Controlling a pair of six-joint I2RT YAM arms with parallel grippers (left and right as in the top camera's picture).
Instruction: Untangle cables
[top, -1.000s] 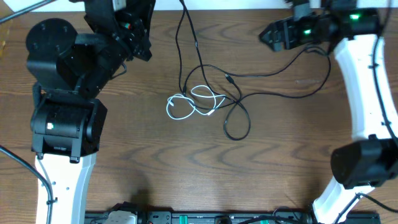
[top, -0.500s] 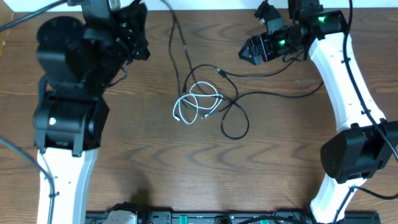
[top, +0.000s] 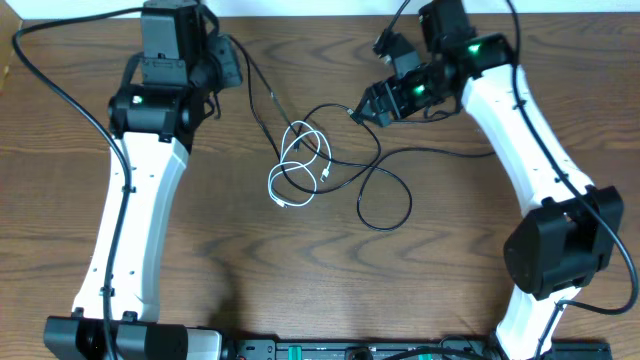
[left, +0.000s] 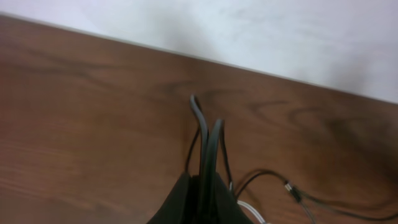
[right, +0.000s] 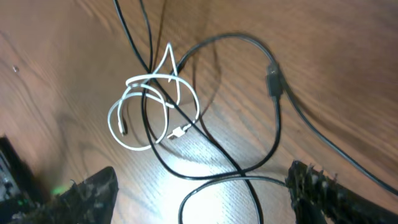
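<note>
- Altogether, two robot arms reach over a brown wooden worktop (top: 250, 270), one at each side, with a loose tangle of cables between them.
- One white cable (right: 130, 81) lies coiled in a few overlapping loops near the middle of the worktop. One small white plug end (right: 176, 132) rests at the coil's lower right edge.
- Black cables (right: 277, 121) cross through and around the white coil. At least two black strands run up towards the far edge. How many separate black cables there are cannot be told.
- One black strand carries a small dark inline plug (right: 272, 81) to the right of the white coil and then curves down into a wide loop.
- One left gripper (left: 202, 186) sits at the far left of the tangle, its jaws closed tight on a black strand. A narrow fold of that strand sticks up out of them.
- One right gripper (right: 200, 174) hangs over the right side of the tangle, its jaws spread wide with nothing held. The black loop lies on the worktop between the two fingers.
</note>
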